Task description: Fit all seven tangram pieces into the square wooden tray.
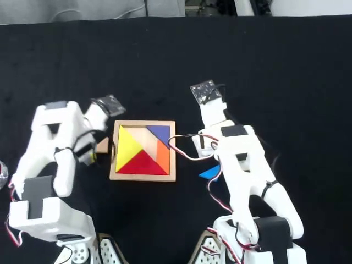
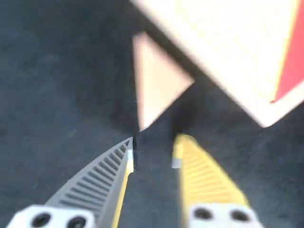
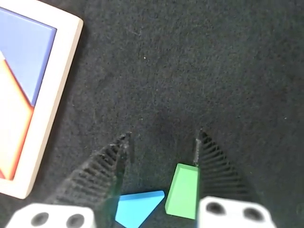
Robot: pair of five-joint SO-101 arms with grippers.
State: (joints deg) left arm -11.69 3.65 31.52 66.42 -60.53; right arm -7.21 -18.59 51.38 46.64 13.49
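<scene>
Hand spread — green pc, blue pc

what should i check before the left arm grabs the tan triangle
1. Left hand open: ok.
2. Tan triangle just ahead of its fingertips: ok.
3. Triangle clear of the tray wall: cannot tell.
4. Free slot in the tray for it: cannot tell.
5. Right hand off the tray, open by the green piece and blue triangle: ok.
</scene>
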